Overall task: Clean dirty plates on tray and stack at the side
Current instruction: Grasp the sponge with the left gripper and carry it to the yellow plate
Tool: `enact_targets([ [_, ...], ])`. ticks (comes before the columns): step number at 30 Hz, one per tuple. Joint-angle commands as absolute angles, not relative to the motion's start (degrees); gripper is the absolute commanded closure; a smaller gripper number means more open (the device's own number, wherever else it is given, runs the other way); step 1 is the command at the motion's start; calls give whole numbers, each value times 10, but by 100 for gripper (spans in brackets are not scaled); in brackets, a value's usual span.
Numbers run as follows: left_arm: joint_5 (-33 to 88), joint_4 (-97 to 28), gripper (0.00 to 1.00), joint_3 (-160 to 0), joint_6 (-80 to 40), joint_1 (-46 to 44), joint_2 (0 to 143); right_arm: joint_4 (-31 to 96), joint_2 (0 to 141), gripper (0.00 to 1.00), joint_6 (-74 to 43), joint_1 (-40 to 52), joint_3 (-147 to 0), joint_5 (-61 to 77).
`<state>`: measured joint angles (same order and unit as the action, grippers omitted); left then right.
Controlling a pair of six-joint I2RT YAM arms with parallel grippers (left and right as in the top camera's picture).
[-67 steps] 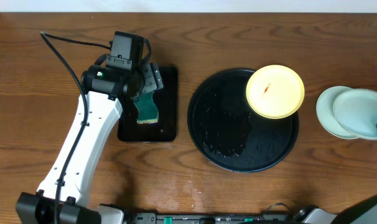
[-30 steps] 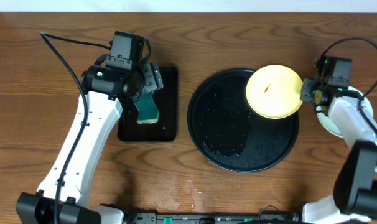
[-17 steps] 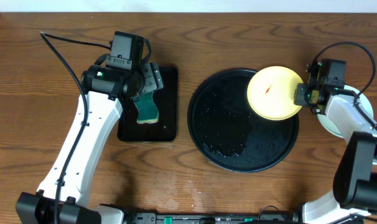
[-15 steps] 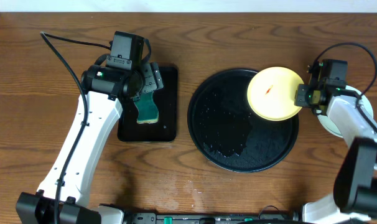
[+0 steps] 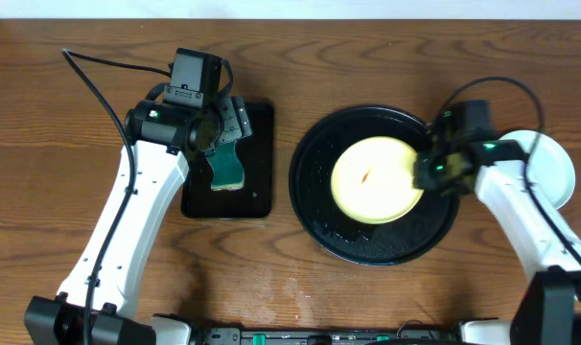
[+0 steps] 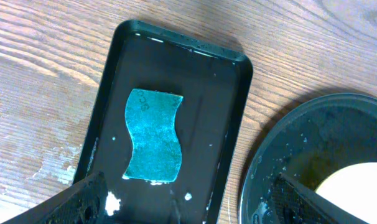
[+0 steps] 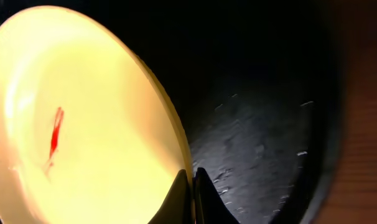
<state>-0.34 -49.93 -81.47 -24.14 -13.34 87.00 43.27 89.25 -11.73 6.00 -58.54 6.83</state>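
The pale yellow plate (image 5: 367, 180) with a small red smear (image 5: 365, 176) is over the middle of the round black tray (image 5: 314, 206). My right gripper (image 5: 425, 174) is shut on the plate's right rim. In the right wrist view its fingertips (image 7: 183, 190) pinch the rim of the yellow plate (image 7: 83, 112), the smear (image 7: 55, 134) shows, and the wet tray (image 7: 269, 124) lies beneath. The turquoise plates (image 5: 551, 171) lie stacked on the table to the right of the tray. My left gripper (image 5: 228, 123) is open and empty above the rectangular tray.
A teal sponge (image 5: 226, 169) lies in the small rectangular black tray (image 5: 260, 196), left of the round tray. It also shows in the left wrist view (image 6: 152, 144), with the rectangular tray (image 6: 229, 130) and the round tray's rim (image 6: 257, 162). Water spots mark the table's front (image 5: 290, 286).
My right gripper closed on the yellow plate at the tray's upper right and moved it left and down to the tray's middle. The left arm has not moved.
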Motion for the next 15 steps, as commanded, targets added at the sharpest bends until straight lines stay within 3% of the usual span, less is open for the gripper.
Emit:
enact_targets([
  [1, -6, -501, 15, -823, -240, -133, 871, 420, 918, 99, -119, 87, -576, 36],
  [8, -6, -501, 15, -823, -240, -133, 871, 365, 948, 99, 23, 109, -576, 10],
  [9, -6, -501, 15, -823, -240, -133, 871, 362, 948, 94, 33, 108, -576, 11],
  [11, -6, -501, 15, -823, -241, -133, 871, 363, 945, 69, 39, 108, -577, 11],
  [15, 20, -511, 15, -823, -243, -133, 871, 382, 944, 59, -13, 108, -577, 14],
])
